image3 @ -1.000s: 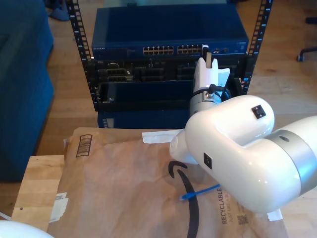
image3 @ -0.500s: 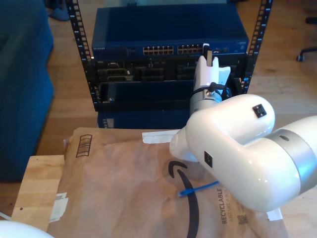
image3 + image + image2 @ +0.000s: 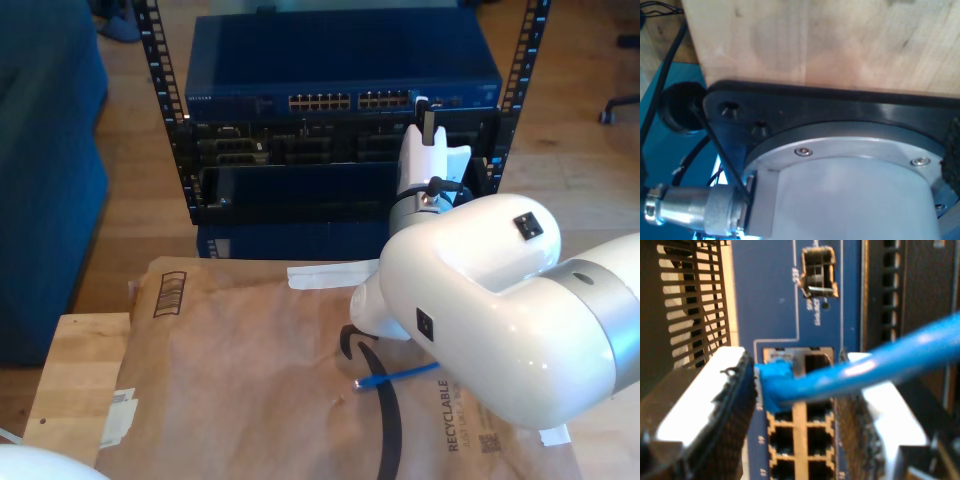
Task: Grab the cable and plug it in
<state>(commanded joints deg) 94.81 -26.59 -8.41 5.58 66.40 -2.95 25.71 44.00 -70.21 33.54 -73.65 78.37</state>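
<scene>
Up close in the second wrist view, my second gripper (image 3: 795, 405) pinches the cable (image 3: 850, 372) between its black pads (image 3: 735, 390). The blue plug end sits at a port in the top row of the switch (image 3: 775, 300), touching the port's mouth; whether it is seated I cannot tell. The cable's blue length runs off toward the frame's right edge, blurred.

In the first wrist view, a wooden board (image 3: 830, 40) spans the upper frame, a black mounting plate (image 3: 840, 107) beneath it and a white arm base (image 3: 850, 200) at the bottom. A metal connector (image 3: 695, 210) sits lower left. My first gripper is open.

In the exterior view, my second gripper (image 3: 424, 112) reaches the switch (image 3: 340, 50) in the rack (image 3: 160, 120) at upper centre. The cable's loose end (image 3: 395, 377) lies on brown paper (image 3: 250, 380) at lower centre, beside the big white arm (image 3: 490, 310).
</scene>
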